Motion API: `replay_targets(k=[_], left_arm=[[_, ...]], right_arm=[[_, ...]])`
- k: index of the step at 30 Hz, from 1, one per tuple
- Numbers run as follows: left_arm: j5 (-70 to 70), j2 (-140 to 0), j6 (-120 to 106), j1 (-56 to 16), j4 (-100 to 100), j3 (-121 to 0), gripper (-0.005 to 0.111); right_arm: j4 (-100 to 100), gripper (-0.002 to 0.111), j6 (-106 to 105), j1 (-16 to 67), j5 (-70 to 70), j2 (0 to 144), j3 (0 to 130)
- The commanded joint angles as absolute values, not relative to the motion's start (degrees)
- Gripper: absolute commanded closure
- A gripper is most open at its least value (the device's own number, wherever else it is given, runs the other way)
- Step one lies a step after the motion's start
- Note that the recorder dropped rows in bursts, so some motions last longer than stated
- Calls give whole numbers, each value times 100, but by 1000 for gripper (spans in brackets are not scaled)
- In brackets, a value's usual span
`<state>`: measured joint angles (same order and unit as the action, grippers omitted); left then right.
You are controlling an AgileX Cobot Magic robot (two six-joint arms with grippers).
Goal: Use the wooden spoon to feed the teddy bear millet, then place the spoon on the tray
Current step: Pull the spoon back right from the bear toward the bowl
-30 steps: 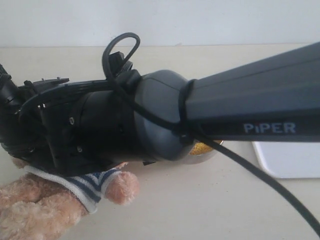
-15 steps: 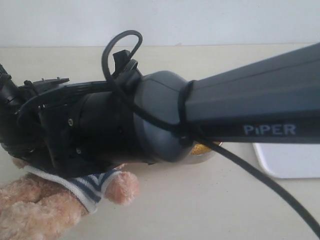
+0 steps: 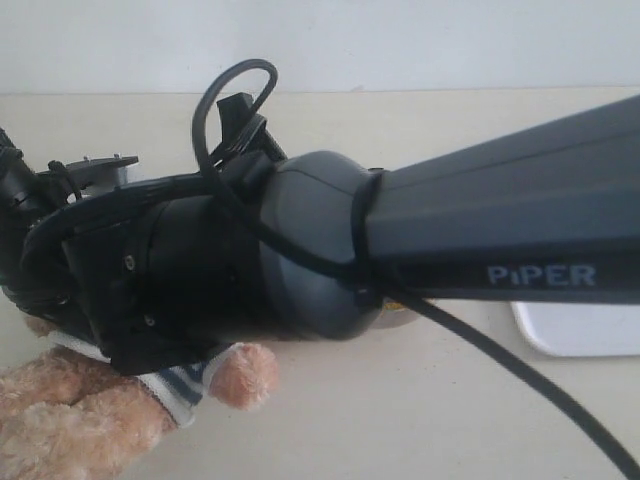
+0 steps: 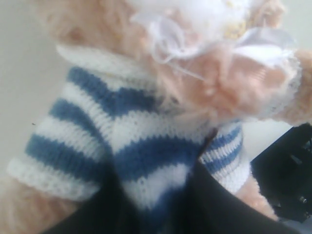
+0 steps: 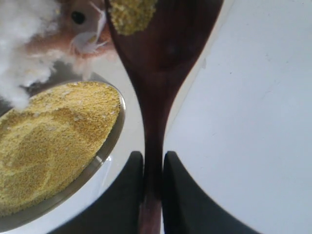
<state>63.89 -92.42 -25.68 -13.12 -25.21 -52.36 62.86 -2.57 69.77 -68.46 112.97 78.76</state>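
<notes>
The right arm [image 3: 500,220] reaches almost level across the table [image 3: 400,420] from the right edge past the middle, its wrist bent down over the teddy bear [image 3: 60,420], which sits at the lower left with one paw sticking out from under it. In the right wrist view the right tool [image 5: 153,161] is nearly closed, its two dark fingers pinching the slim handle of the wooden spoon [image 5: 158,73]. The spoon's round bowl carries a small heap of millet [image 5: 131,14] and sits just beside the bear's eye and white muzzle fluff; whether it touches the face cannot be told. The metal bowl [image 5: 109,146], heaped with more yellow grain, stands under the bear's face beside the handle. The left tool [image 4: 156,200] is narrowed onto the bear's striped shirt, with knit fabric bunched between its fingers. The tray [image 3: 590,335] lies apart at the right edge
</notes>
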Motion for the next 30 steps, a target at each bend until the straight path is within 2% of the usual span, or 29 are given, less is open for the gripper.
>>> replay_targets(k=[1,30], left_arm=[[6464,-9232,-2599,-1321,-2592,-5258,103],[6476,-9232,-2575,-1321,-2612,-5258,103]], right_arm=[[6627,109,0,7059,-6820,11263,7869],[6438,109,559,7082,-6798,11263,7869]])
